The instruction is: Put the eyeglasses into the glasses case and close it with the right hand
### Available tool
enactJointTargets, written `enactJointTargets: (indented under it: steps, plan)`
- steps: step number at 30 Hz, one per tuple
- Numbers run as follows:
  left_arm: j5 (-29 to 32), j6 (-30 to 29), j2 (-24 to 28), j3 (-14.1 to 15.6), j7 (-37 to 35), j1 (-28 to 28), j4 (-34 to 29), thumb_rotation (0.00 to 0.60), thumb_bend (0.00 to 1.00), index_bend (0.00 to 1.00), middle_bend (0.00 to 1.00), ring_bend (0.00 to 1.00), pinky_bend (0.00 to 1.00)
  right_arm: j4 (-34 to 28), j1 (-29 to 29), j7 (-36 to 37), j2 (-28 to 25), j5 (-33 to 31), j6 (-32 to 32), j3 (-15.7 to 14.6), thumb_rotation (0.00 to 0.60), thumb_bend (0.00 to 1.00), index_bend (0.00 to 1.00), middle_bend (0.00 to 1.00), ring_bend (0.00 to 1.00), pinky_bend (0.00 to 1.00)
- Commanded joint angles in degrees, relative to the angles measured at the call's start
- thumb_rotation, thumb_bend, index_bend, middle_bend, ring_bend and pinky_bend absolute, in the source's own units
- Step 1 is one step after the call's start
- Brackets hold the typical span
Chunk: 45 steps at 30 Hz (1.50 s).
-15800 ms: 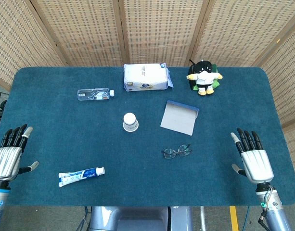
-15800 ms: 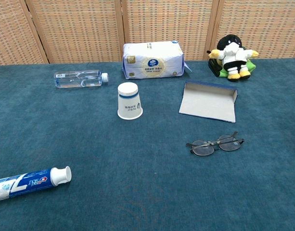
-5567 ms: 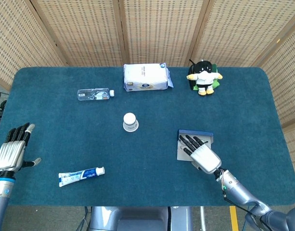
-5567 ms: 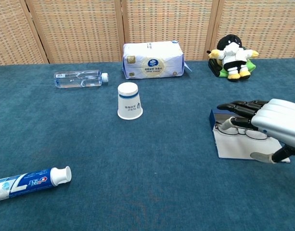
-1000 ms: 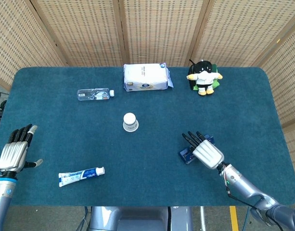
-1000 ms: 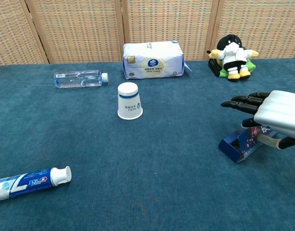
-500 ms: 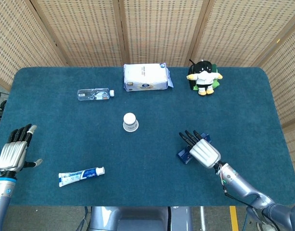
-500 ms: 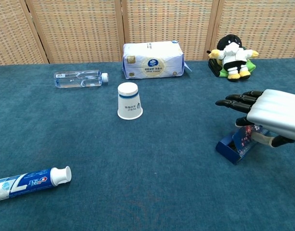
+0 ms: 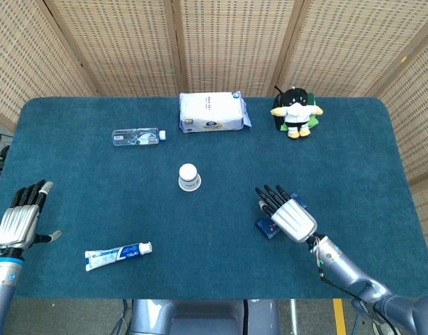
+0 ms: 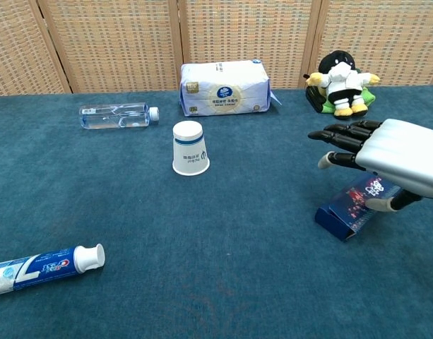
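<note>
Chest view: right hand (image 10: 393,161) over glasses case (image 10: 357,203)

Very little lettering here can be read. The blue-and-white toothpaste tube (image 10: 41,267) lying on the blue carpeted bench (image 10: 167,233) carries large lettering along its side, too small and slanted to spell out. The white plastic tissue pack (image 10: 224,87) shows a round blue emblem and lines of print that stay illegible. The white paper cup (image 10: 190,147) has a blue band with tiny print. The dark blue folding glasses case (image 10: 354,205) bears a red-and-white pattern, no legible words.
</note>
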<state>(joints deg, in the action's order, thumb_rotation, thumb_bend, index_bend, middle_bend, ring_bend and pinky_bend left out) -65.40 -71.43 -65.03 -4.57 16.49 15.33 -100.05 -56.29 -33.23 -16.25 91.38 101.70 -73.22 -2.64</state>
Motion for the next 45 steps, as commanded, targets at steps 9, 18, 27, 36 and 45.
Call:
enactJointTargets:
  steps: [9,18,27,36,45]
  plan:
    - [0.45,0.45,-0.12,-0.05,0.25,0.24,0.20,0.600,0.00,0.00,0.00,0.00,0.00,-11.06,-0.18,-0.45,-9.91,-1.88,0.40,1.40,0.600,0.05,0.11,0.00,0.00,0.17]
    - [0.69,0.68,-0.44,0.05,0.86,0.47,0.12,0.600,0.00,0.00,0.00,0.00,0.00,-16.54,-1.21,-4.56,-16.83,-4.75,12.64,-2.22,0.600,0.00,0.00,0.00,0.00,0.12]
    - [0.68,0.28,-0.58,0.11,1.13,0.38,-0.01,0.600,0.00,0.00,0.00,0.00,0.00,-13.52,-2.20,-4.72,-14.34,-3.12,15.17,-3.34,0.600,0.00,0.00,0.00,0.00,0.12]
    - [0.85,0.46,-0.47,0.04,0.92,0.47,0.07,0.600,0.00,0.00,0.00,0.00,0.00,-10.30,-3.57,-2.96,-11.25,-2.53,15.07,-2.18,0.600,0.00,0.00,0.00,0.00,0.12]
    - [0.92,0.58,-0.53,0.12,1.00,0.52,0.19,0.600,0.00,0.00,0.00,0.00,0.00,-9.61,-5.79,-3.74,-10.35,-2.26,18.09,-2.00,0.600,0.00,0.00,0.00,0.00,0.10]
